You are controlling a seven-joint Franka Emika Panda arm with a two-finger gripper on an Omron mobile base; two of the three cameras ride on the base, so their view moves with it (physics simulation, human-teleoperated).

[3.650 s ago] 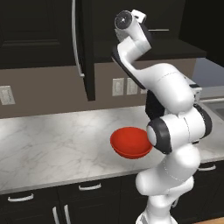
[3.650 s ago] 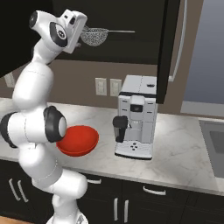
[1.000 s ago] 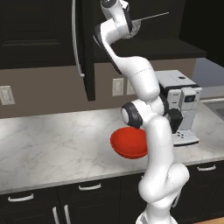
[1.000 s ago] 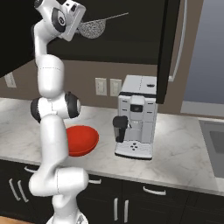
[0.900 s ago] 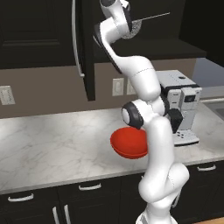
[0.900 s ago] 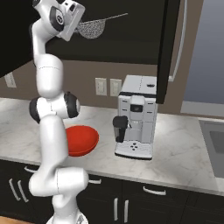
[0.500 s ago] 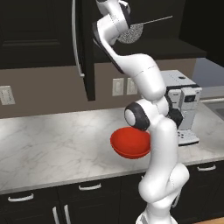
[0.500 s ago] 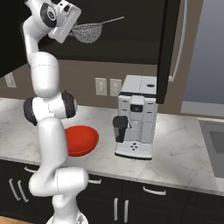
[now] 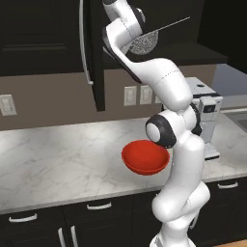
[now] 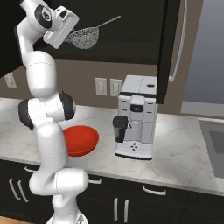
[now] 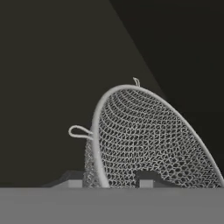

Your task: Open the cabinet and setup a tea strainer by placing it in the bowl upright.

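Note:
My gripper (image 10: 69,38) is raised in front of the open cabinet (image 10: 131,26) and is shut on the tea strainer (image 10: 85,38). It grips the rim of the round mesh head, and the thin handle points up and to the right. From the left base the strainer (image 9: 144,42) hangs just past the hand (image 9: 134,30), beside the open door (image 9: 96,53). In the hand view the mesh head (image 11: 144,140) sits between the fingertips (image 11: 146,177), tilted against the dark cabinet. The red bowl (image 9: 144,157) stands on the counter far below, also seen as the bowl (image 10: 79,140) behind my arm.
A white coffee machine (image 10: 136,117) stands right of the bowl on the marble counter (image 9: 53,159). The second cabinet door (image 10: 169,48) hangs open with its long silver handle (image 10: 182,39). Wall sockets (image 10: 107,86) and low drawers (image 9: 96,212) are near.
The arm has swung out and down a little with the strainer held, so the mesh head hangs lower and nearer the camera. Bowl and coffee machine are unmoved.

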